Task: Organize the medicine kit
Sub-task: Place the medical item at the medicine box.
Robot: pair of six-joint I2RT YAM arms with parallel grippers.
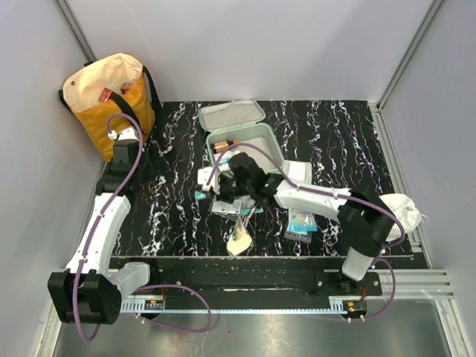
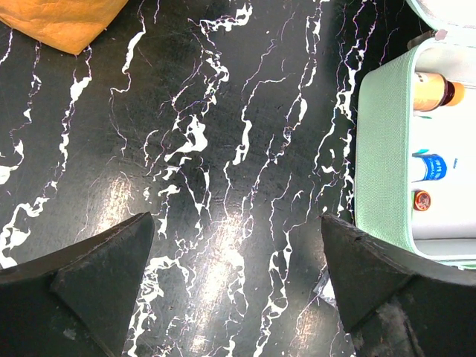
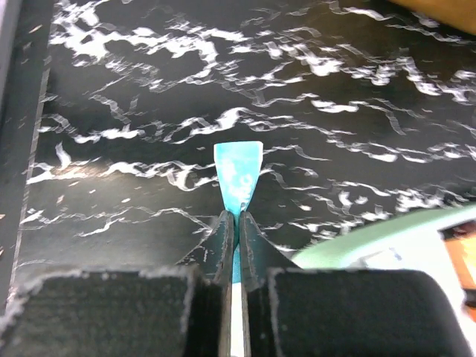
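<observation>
Right gripper [image 3: 232,217]: fingers closed, pinching thin teal sachet [image 3: 239,167]; sachet print illegible.
Left gripper [image 2: 236,223]: fingers spread wide, nothing held, above marbled table [image 2: 223,111].
Medicine kit [image 1: 256,140]: table centre toward 12 o'clock, lid raised.
Contents: amber bottle [image 2: 435,91], blue-labelled bottle [image 2: 430,167]; label text unreadable.

White arm links [image 1: 99,227], black joints [image 1: 126,154], looping purple cables [image 1: 178,329], matte black wedge-shaped end effector fingers [image 2: 89,286]
</observation>
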